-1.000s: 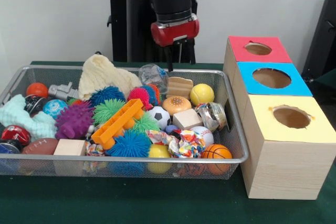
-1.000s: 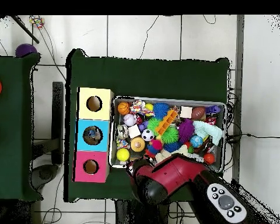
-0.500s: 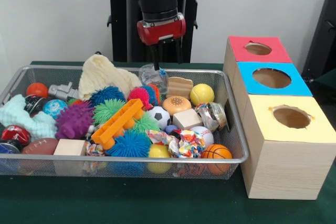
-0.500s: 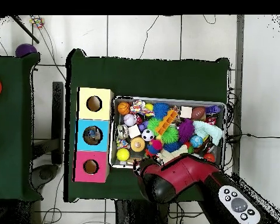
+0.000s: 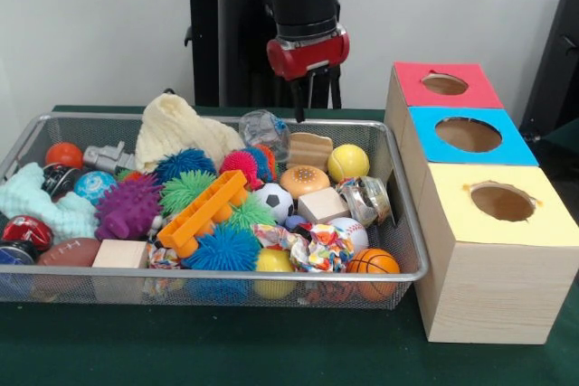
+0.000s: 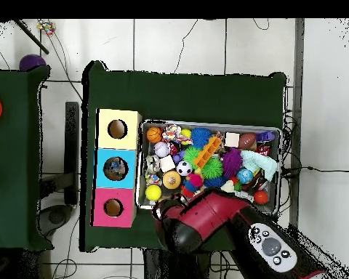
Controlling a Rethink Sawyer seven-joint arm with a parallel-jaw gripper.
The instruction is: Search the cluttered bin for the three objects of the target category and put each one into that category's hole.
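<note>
The wire mesh bin (image 5: 226,275) is full of toys; it also shows in the overhead view (image 6: 210,123). One wrinkly clear bottle (image 5: 263,129) lies at the bin's far rim, beside a cream knit cloth (image 5: 181,133). A crumpled shiny clear thing (image 5: 365,198) lies near the bin's right wall; I cannot tell whether it is a bottle or a can. My gripper (image 5: 317,104) hangs open and empty above the far rim, up and to the right of the bottle. In the overhead view the arm (image 6: 206,227) hides it.
Three wooden boxes with round holes stand right of the bin: red-topped (image 5: 443,85), blue-topped (image 5: 468,135) and yellow-topped (image 5: 502,201). Overhead, something lies inside the blue box's hole (image 6: 115,169). Balls, spiky toys, wooden blocks and an orange brick (image 5: 201,211) fill the bin.
The gripper swung left in the front view to over the bottle, then back right. It now hangs right of the bottle, still empty. The bin's contents have not moved.
</note>
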